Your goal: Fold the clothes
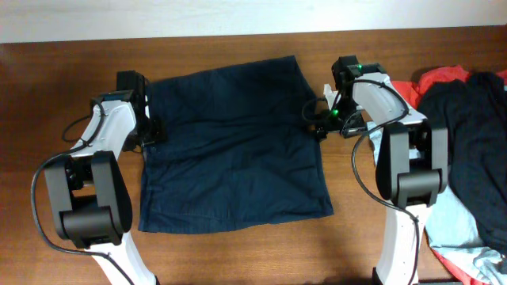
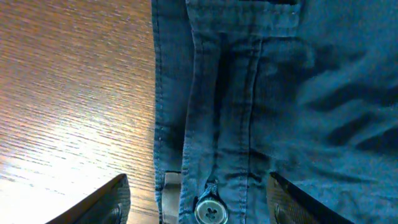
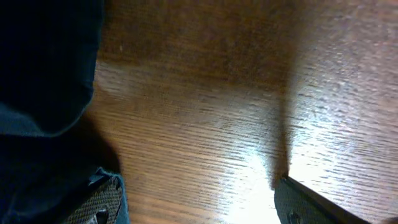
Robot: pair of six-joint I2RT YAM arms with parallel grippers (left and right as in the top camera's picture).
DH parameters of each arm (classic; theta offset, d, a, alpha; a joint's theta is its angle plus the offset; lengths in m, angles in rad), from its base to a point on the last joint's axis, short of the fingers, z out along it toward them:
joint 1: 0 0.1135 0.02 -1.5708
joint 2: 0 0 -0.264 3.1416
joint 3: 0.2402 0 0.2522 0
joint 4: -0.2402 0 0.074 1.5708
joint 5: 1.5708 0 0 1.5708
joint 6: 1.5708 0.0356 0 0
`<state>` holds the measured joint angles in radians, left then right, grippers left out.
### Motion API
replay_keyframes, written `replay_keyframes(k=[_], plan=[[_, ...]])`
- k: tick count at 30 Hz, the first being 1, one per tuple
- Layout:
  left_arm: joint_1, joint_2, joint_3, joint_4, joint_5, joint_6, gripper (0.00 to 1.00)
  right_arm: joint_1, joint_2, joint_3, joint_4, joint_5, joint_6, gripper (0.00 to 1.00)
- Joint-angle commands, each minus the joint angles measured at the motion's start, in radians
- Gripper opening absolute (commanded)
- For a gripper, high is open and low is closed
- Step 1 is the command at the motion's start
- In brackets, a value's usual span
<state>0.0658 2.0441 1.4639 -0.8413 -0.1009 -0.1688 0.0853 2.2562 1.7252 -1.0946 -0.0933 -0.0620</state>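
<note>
Close up: left gripper (image 2: 199, 196) fingers apart, astride the button (image 2: 210, 210) edge of navy shorts (image 1: 238, 150), clamping nothing. Right gripper (image 3: 198, 200) likewise apart, at opposite hem over bare table (image 3: 211, 118). Shorts flat mid-table. Farther right: red garment (image 1: 444, 77), light blue T-shirt (image 1: 455, 215).

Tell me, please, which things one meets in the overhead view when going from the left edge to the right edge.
Left arm → navy shorts, spread flat on the table → right arm → heap of other clothes at the right edge.
</note>
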Motion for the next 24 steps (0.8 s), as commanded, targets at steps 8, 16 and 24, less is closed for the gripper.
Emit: replay_keyframes(k=[8,16,24], plan=[[0.002,0.001,-0.009,-0.001,0.011,0.002,0.7,0.0,0.034,-0.237,0.205,-0.012,0.019,0.84],[0.002,0.001,-0.009,-0.001,0.011,0.002,0.7,-0.002,0.022,-0.246,0.201,-0.011,0.019,0.84],[0.002,0.001,-0.009,-0.002,0.01,0.002,0.7,-0.001,-0.103,-0.217,0.122,-0.011,0.027,0.85]])
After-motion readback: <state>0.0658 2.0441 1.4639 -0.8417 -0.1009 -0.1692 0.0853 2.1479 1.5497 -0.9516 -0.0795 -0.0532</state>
